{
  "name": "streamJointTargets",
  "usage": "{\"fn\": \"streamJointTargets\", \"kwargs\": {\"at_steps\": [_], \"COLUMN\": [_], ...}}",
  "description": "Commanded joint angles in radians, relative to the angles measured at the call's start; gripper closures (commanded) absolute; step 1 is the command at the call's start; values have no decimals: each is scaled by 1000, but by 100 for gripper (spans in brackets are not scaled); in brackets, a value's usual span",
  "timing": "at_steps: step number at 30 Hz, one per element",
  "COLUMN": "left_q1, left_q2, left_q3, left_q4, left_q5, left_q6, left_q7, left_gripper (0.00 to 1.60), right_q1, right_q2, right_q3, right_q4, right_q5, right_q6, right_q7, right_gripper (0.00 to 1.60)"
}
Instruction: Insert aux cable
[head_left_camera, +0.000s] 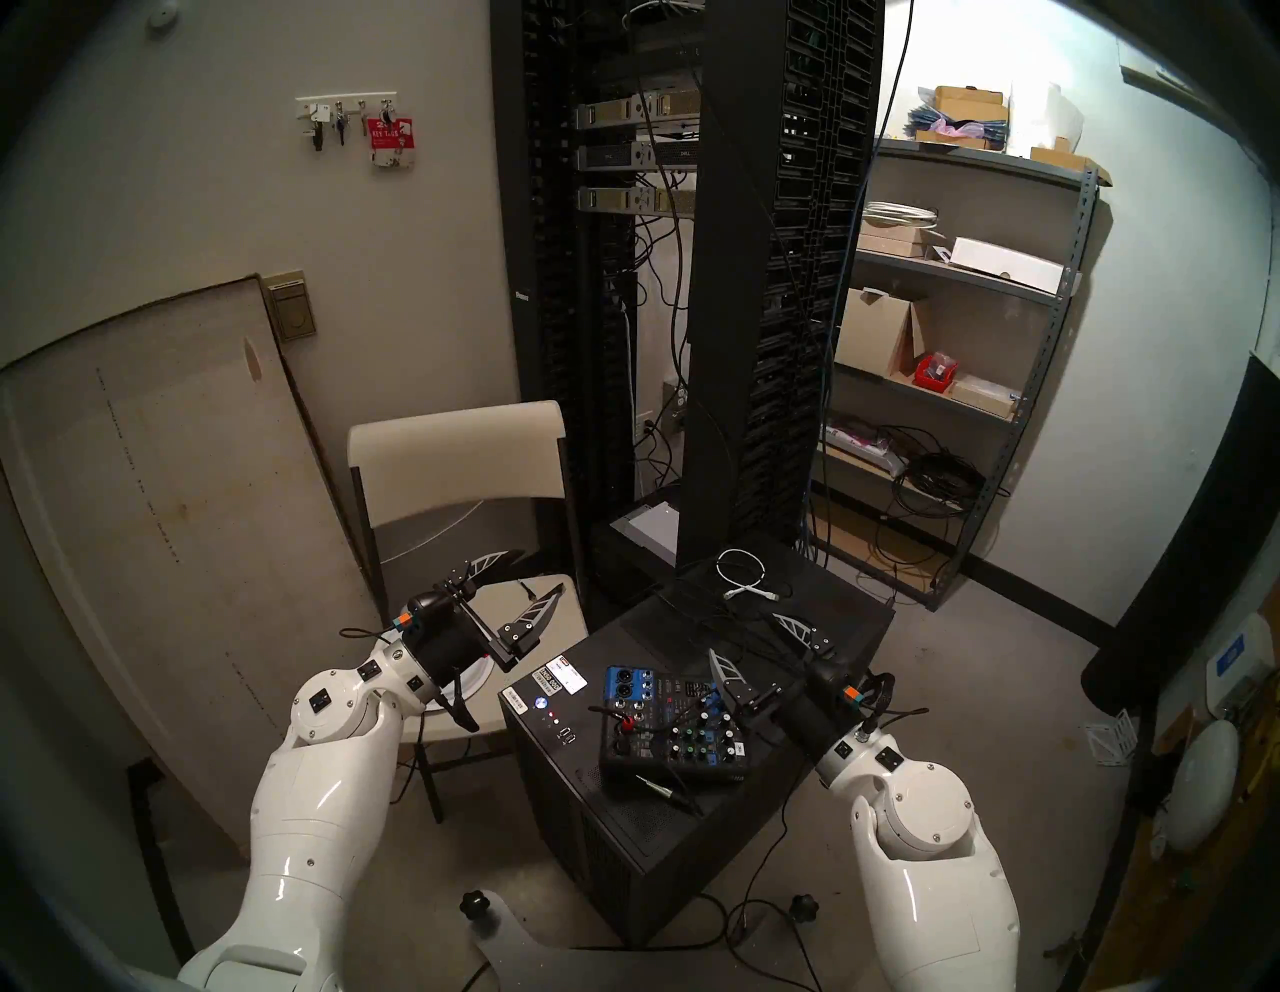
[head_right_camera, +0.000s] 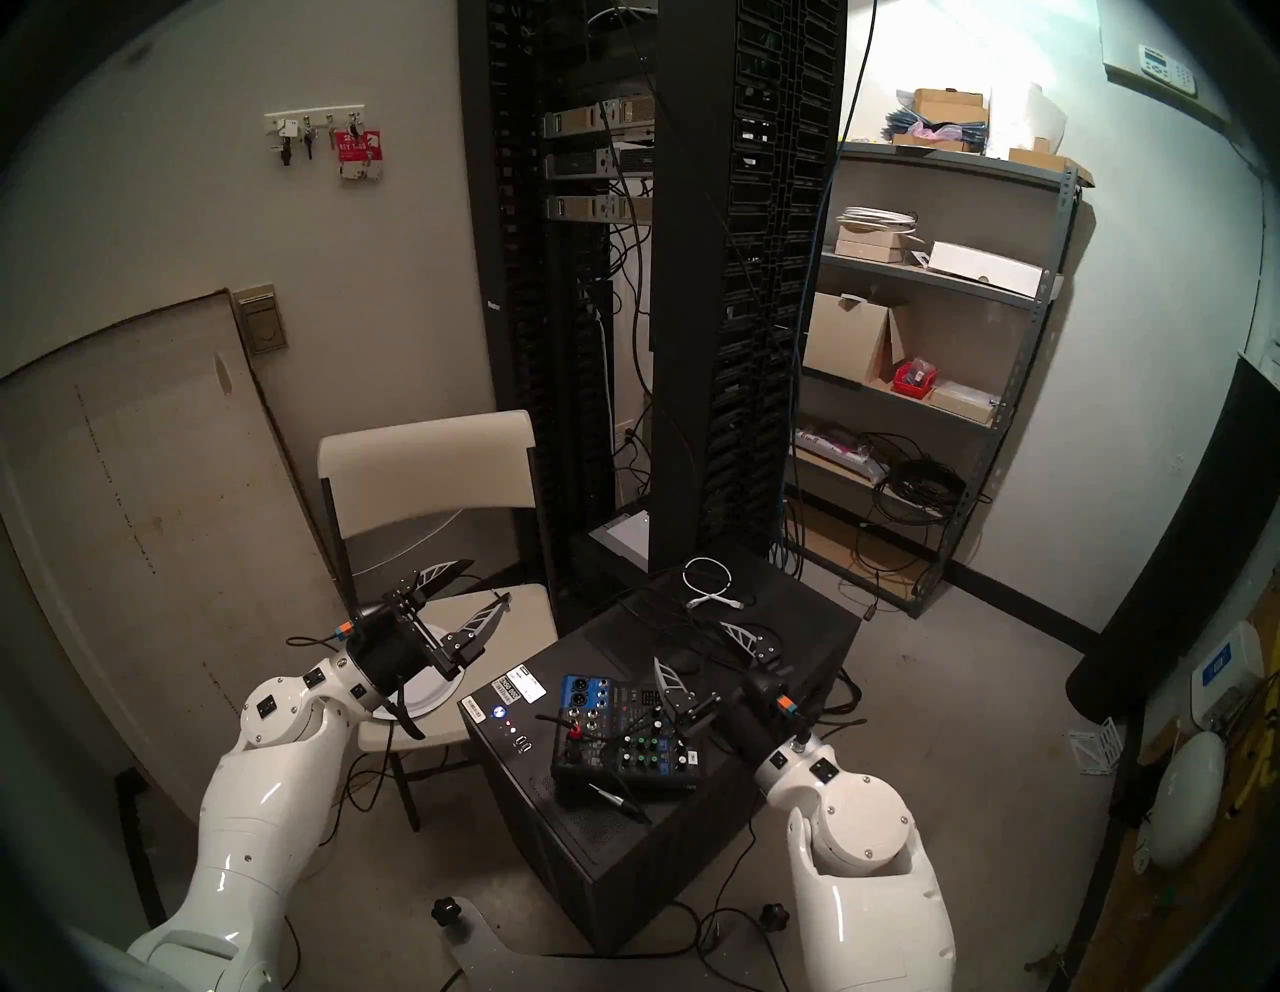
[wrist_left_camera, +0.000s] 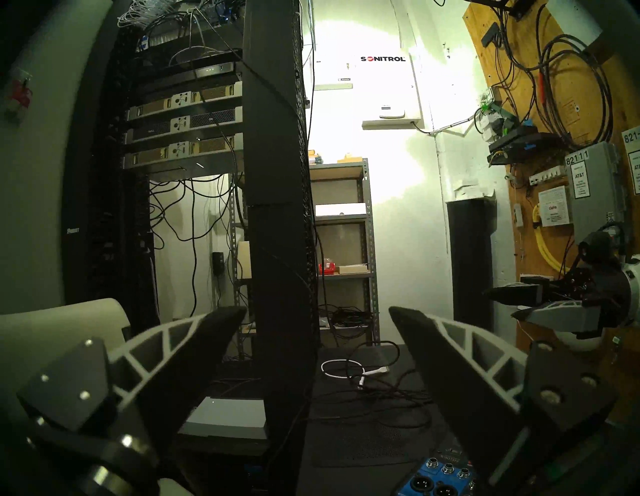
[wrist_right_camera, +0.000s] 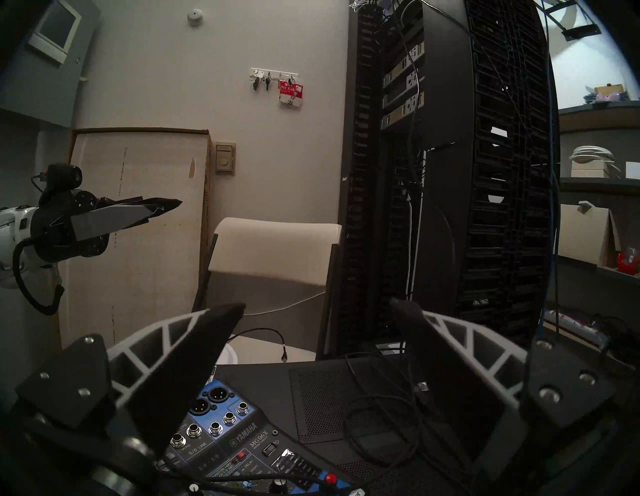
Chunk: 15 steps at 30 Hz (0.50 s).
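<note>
A small blue-and-black mixer (head_left_camera: 675, 727) lies on a black computer tower (head_left_camera: 623, 824). A plug with a red collar (head_left_camera: 627, 724) stands upright at the mixer's left side, seemingly in a socket, and its thin black cable (head_left_camera: 601, 711) runs left. It also shows in the head stereo right view (head_right_camera: 573, 727). My right gripper (head_left_camera: 744, 635) is open and empty, hovering above the tower behind the mixer's right end. My left gripper (head_left_camera: 540, 571) is open and empty over the chair seat, left of the tower. The right wrist view shows the mixer (wrist_right_camera: 235, 436) below its fingers.
A silver-and-black plug (head_left_camera: 665, 790) lies in front of the mixer. A white coiled cable (head_left_camera: 744, 575) and tangled black cables lie on the tower's rear. A beige folding chair (head_left_camera: 457, 450) holds a white plate (head_left_camera: 478, 675) and another loose cable end (wrist_right_camera: 284, 355). Tall server racks (head_left_camera: 748, 277) stand behind.
</note>
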Motion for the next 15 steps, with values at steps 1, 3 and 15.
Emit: {"fn": "streamJointTargets", "kwargs": {"at_steps": [1,3,15], "left_q1": [-7,-7,-8], "left_q2": [-8,-9,-12], "left_q3": [-3,-3,-7], "left_q4": [-24,-24,-24], "left_q5": [-14,-13,-11], "left_q6": [-8,-8,-8], "left_q7": [-5,-5,-9], "left_gripper": [0,0,0], "right_q1": [9,9,9], "right_q2": [-1,-2,-6], "right_q3": [-11,-10,-6], "right_q4": [-19,-19,-19], "right_q5": [12,12,10], "right_q6": [2,3,3], "right_q7": [17,19,25], "right_gripper": [0,0,0]}}
